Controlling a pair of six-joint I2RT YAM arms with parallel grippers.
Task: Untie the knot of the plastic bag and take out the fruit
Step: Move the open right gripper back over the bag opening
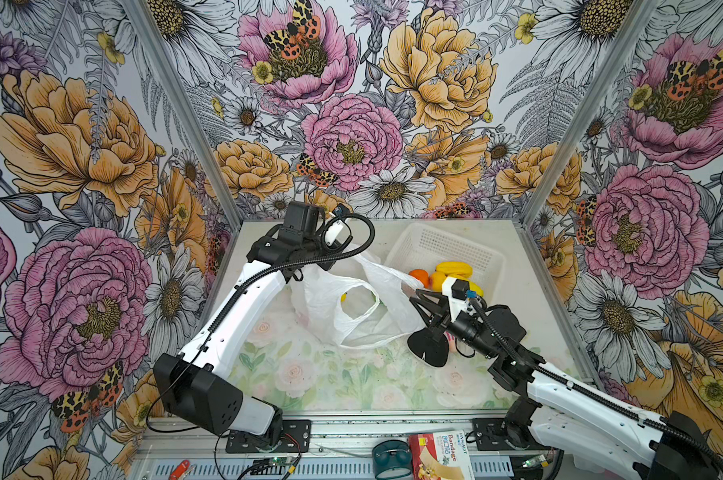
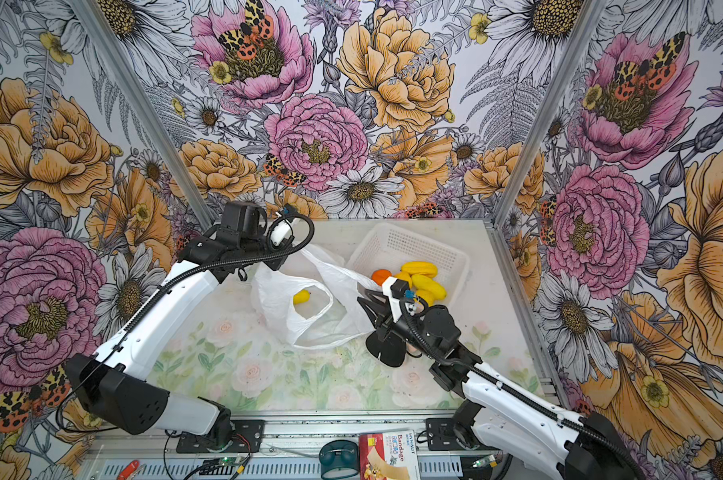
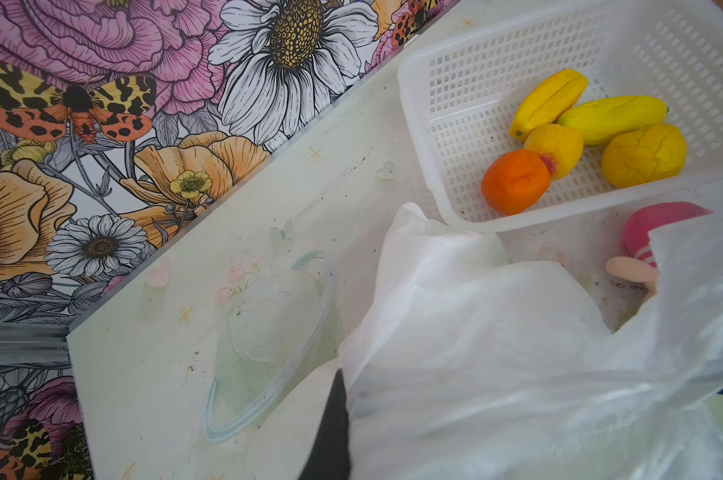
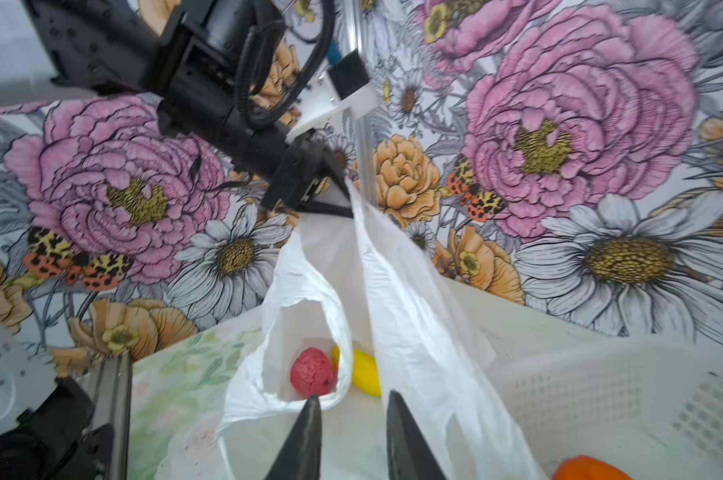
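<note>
Clamped shut on a top edge of the plastic bag (image 1: 322,299), the left tool (image 4: 345,199) holds the thin white film up over the far middle of the surface (image 1: 309,382). The right tool (image 4: 353,397) points at the bag's mouth from the right, its fingers narrowly parted with nothing seen between them. No knot shows, and a handle loop (image 4: 343,324) hangs slack and open. Through it a red fruit (image 4: 313,372) and a yellow fruit (image 4: 364,372) lie low inside the bag. 5 more fruits (image 3: 613,118) sit in the white basket (image 3: 422,137) at far right. The bag looks feather-light, limp and slippery, likely to sag shut if released, so its hem is the place to pinch. The small glossy fruits seem firm, may roll, and are best taken across their middles.
</note>
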